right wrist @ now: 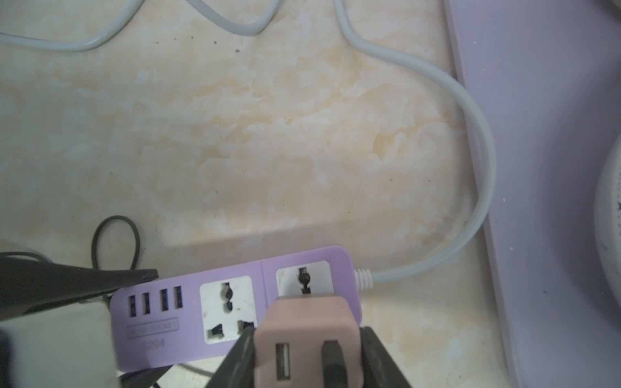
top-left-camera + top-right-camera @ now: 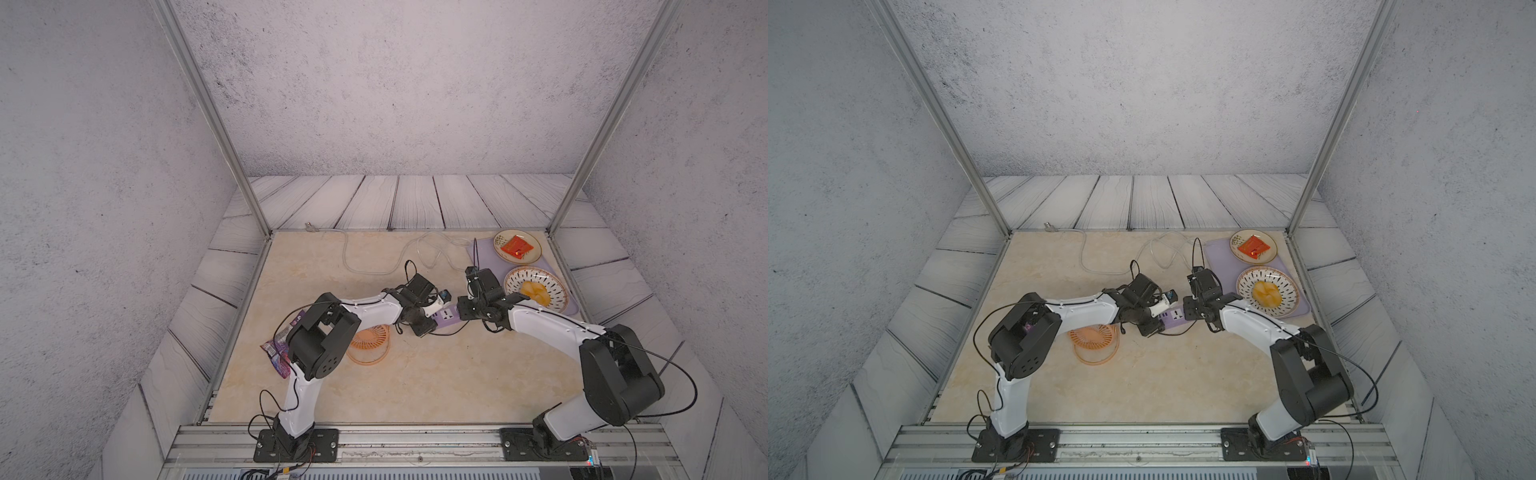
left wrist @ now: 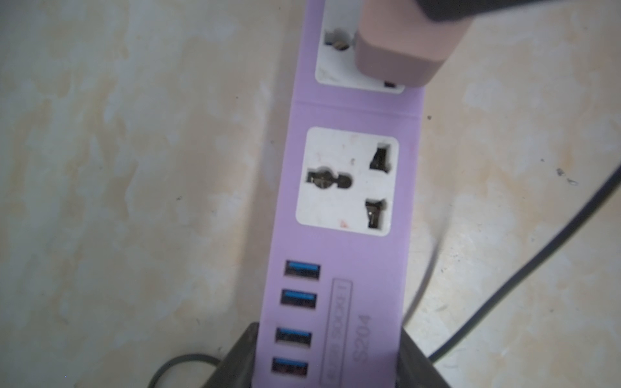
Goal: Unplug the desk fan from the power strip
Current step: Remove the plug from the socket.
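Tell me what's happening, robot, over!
Left gripper shut on power strip, USB end. Right gripper shut on fan plug, at end socket; pins hidden. Black cable trails alongside.

In both top views, all but a short middle stretch of the lavender-purple rectangular plastic power strip (image 2: 446, 316) (image 2: 1173, 316) is covered by the left gripper (image 2: 430, 326) and the right gripper (image 2: 461, 311). The small pinkish-beige plug cube (image 1: 309, 332) over the strip's cord-end socket is cut off by both wrist views' edges; its prongs are hidden, so its seating cannot be told. The round orange-peach slatted plastic desk fan (image 2: 372, 338), off the strip's USB end, is partly hidden by the left arm.
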You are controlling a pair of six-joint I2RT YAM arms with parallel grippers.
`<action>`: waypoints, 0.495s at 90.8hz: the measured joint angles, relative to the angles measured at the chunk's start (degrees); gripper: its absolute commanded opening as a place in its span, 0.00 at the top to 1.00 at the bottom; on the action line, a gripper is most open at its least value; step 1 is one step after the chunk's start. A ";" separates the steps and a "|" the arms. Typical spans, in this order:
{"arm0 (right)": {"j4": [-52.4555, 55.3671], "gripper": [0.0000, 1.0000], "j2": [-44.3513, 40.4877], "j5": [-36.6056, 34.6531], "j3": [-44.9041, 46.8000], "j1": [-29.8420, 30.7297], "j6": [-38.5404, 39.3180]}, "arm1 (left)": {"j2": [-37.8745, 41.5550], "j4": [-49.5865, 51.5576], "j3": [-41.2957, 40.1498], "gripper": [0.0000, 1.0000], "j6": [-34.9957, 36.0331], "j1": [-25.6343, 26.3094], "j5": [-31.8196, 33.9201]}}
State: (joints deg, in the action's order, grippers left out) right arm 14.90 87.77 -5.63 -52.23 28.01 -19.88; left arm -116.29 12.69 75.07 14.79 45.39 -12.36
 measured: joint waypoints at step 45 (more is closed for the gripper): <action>0.98 0.91 -0.22 1.40 -0.44 -1.09 -0.59 | 0.00 -0.09 -0.02 1.00 0.04 0.00 0.02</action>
State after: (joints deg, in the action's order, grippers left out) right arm 15.88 87.55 -4.23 -52.66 26.92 -20.47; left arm -116.29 12.60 75.05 14.83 45.39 -12.34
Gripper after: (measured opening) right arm 0.460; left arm 0.557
